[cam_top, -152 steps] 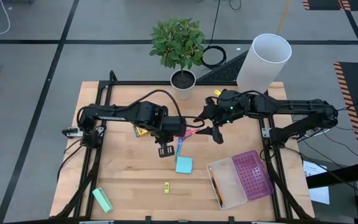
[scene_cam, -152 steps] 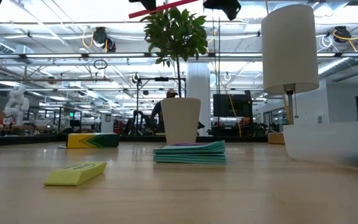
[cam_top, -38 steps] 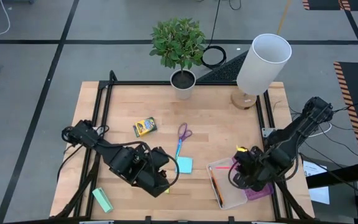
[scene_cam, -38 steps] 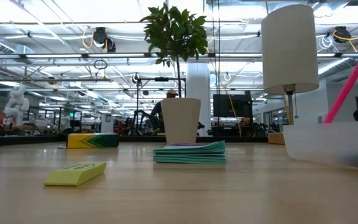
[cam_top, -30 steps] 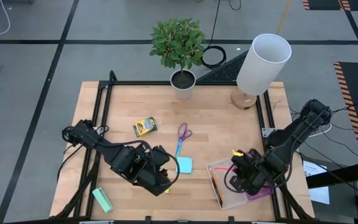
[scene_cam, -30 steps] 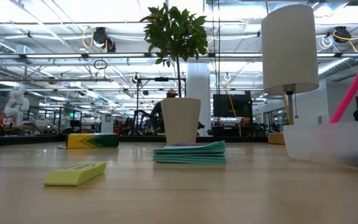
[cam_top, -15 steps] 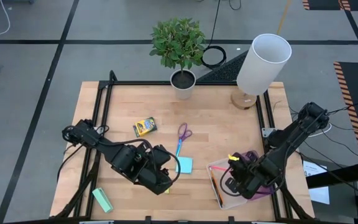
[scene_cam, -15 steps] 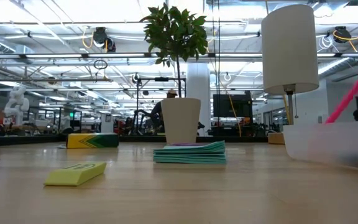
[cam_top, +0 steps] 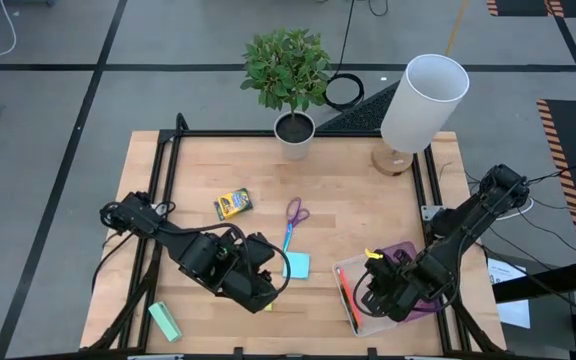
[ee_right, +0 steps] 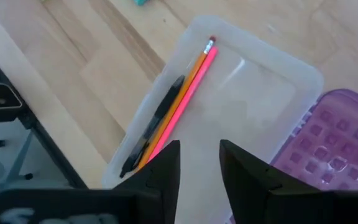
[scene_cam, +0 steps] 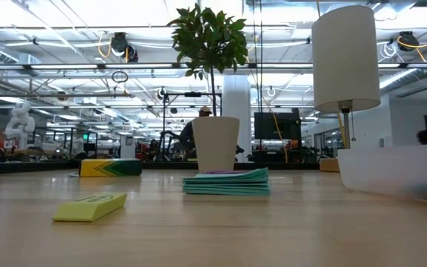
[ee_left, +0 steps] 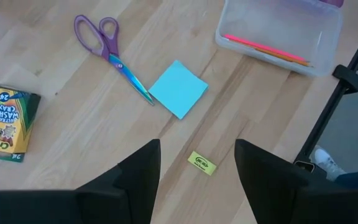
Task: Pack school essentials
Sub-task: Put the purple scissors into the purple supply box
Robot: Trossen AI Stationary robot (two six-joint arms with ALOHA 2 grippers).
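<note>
- Under your left gripper (ee_left: pixel 197 163), fingers spread and empty, lies the tiny yellow piece (ee_left: pixel 202 163) — light, flat, likely to skid, so pinch it across its short sides.
- Just beyond it sits the sticky-note pad (ee_left: pixel 178 88), a soft stack (take it by its edges), with the scissors (ee_left: pixel 107 51) tip touching its corner.
- Farther off, the crayon box (cam_top: pixel 232 204) is light and stiff — grip its long sides.
- At the clear case (cam_top: pixel 389 310), your right gripper (ee_right: pixel 199 163) hovers parted, holding nothing; the pink pencil (ee_right: pixel 185 98), orange pencil (ee_right: pixel 182 91) and black pen (ee_right: pixel 155 123) lie inside.
- The mint block (cam_top: pixel 164 321), plant pot (cam_top: pixel 294 130) and lamp (cam_top: pixel 421 97) stand clear of your path.
</note>
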